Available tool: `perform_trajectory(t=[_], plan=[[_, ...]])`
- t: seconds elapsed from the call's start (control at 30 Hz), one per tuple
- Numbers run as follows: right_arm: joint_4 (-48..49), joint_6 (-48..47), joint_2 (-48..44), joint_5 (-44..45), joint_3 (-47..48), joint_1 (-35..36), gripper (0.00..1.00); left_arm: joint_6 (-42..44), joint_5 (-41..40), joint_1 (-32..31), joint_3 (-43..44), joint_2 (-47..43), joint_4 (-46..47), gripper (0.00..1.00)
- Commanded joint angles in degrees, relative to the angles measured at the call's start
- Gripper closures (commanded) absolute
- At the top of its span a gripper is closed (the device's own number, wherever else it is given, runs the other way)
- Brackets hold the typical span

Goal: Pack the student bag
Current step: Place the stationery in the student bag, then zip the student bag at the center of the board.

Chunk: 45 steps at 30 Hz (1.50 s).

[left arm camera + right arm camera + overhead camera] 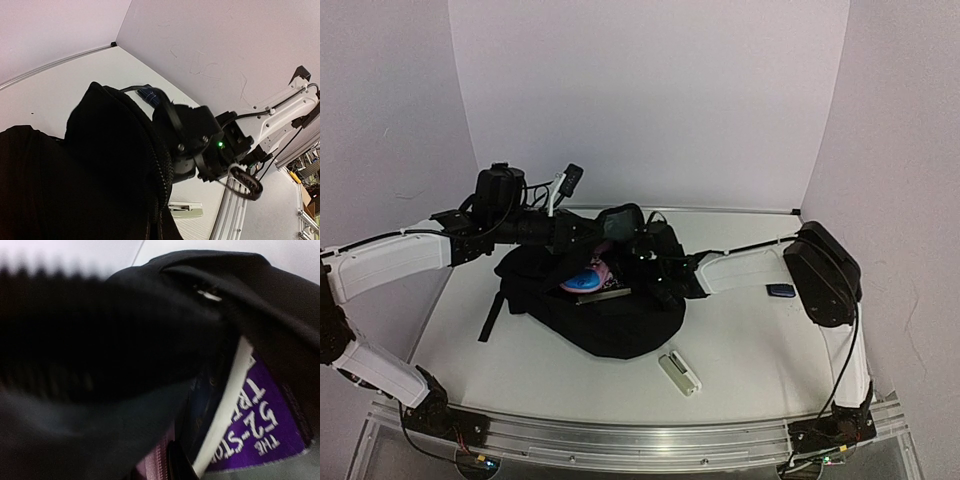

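Note:
The student bag (620, 325), a large black soft backpack, lies in the middle of the table with its top opening facing the back. A pink and blue pencil case (590, 277) and a book (608, 294) lie in the opening. My left gripper (592, 232) holds the bag's raised flap (624, 217); black fabric (100, 165) hides its fingers in the left wrist view. My right gripper (650, 262) is at the opening's right side. Its view looks into the bag (210, 270) at a purple book cover (270, 425) and a pink zipper (157, 462); its fingers do not show clearly.
A white and green oblong item (680, 373) lies on the table in front of the bag; it also shows in the left wrist view (187, 210). A small blue item (780, 291) lies at the right by my right arm. A bag strap (492, 315) trails left.

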Motion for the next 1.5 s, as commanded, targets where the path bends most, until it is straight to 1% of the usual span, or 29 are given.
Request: perform_trajectory(t=[0.0, 0.07, 0.1, 0.17, 0.23, 0.27, 0.33, 0.4, 0.47, 0.53, 0.6, 0.63, 0.67, 0.77, 0.87, 0.93, 1.0, 1.03, 1.1, 1.17, 1.23, 1.33, 1.47], plan=[[10.02, -5.55, 3.89, 11.99, 8.47, 2.46, 1.0, -2.29, 1.95, -0.32, 1.6, -0.86, 6.18, 1.0], [10.07, -7.95, 5.64, 11.28, 11.06, 2.78, 0.99, -3.27, 0.64, -0.32, 1.46, -0.98, 5.97, 1.0], [10.08, -8.75, 5.91, 11.07, 11.44, 2.83, 0.97, -3.82, -0.53, -0.3, 1.45, -1.08, 5.52, 1.0], [10.11, -10.47, 4.6, 11.52, 10.23, 2.76, 0.8, -4.71, -3.69, -0.32, 1.29, -1.7, 4.57, 1.0], [10.08, -12.09, 1.62, 12.32, 7.14, 2.83, 0.57, -5.38, -7.15, -0.32, 0.82, -2.27, 3.66, 1.0], [10.05, -12.97, 0.12, 12.46, 5.11, 2.84, 0.47, -5.67, -8.27, -0.32, 0.66, -2.44, 3.35, 1.0], [9.82, -14.57, -3.89, 12.73, 0.51, 2.81, 0.36, -6.02, -9.97, -0.32, 0.46, -2.6, 2.54, 1.0], [8.52, -16.11, -9.53, 13.59, -5.85, 2.82, 0.27, -6.03, -10.34, -0.32, -0.04, -2.74, 1.35, 1.0], [6.49, -17.3, -15.1, 15.41, -11.94, 2.82, 0.21, -5.49, -9.16, -0.32, -0.65, -2.81, 1.26, 1.0], [3.54, -18.64, -21.2, 18.31, -17.94, 2.77, 0.16, -4.57, -6.32, -0.34, -1.2, -2.64, 1.15, 1.0], [0.42, -20.04, -25.93, 22.58, -22.58, 2.69, 0.12, -2.87, -1.18, -0.34, -1.26, -2.03, 0.2, 1.0], [-1.87, -20.69, -28.38, 24.23, -24.16, 2.39, 0.1, -2.26, 1.94, -0.4, -1.07, -1.34, -0.45, 0.98], [-3.68, -21.31, -30.1, 25.49, -25.5, 1.77, 0.09, -1.74, 5.4, -0.41, -0.74, -0.65, -1.38, 0.94], [-6.67, -24.02, -33.44, 25.34, -28.18, -1.68, 0.07, 0.13, 12.37, -0.91, 1.9, 2.18, -7.72, 0.75], [-8.08, -29.45, -35.17, 21.69, -27.88, -6.15, 0.04, 1.53, 15.6, -2.5, 3.86, 4.32, -15.4, 0.55], [-10.05, -33.45, -34.53, 17.64, -25.61, -9.05, 0.02, 0.39, 17.88, -2.84, 3.38, 4.17, -16.55, 0.42], [-12.45, -38.67, -32.77, 14.2, -21.6, -10.3, 0.02, -1.83, 18.23, -2.87, 1.78, 2.64, -16.28, 0.32], [-13.8, -41.45, -31.56, 11.97, -19.54, -10.46, 0.02, -3.33, 16.47, -2.83, 0.77, 1.26, -15.74, 0.28], [-16.6, -45.26, -28.47, 8.07, -15.49, -10.48, 0.02, -7.01, 7.84, -2.35, -0.88, -1.28, -16.02, 0.17], [-18.96, -48.34, -24.46, 2.1, -11.58, -10.44, 0.02, -11.2, -1.75, -0.36, -1.27, -2.83, -19.58, 0.12], [-20.24, -49.94, -20.3, -2.87, -8.52, -10.48, 0.03, -15.51, -7.33, 3.47, -2.01, -3.8, -22.79, 0.08], [-20.29, -51.3, -14.67, -7.85, -5.85, -10.61, 0.05, -22.1, -10.62, 9.94, -5.12, -5.87, -25.46, 0.07], [-20.29, -52.01, -8.49, -12.75, -3.02, -11.09, 0.12, -25.97, -15.72, 15.31, -8.65, -10.29, -29.24, 0.04]])
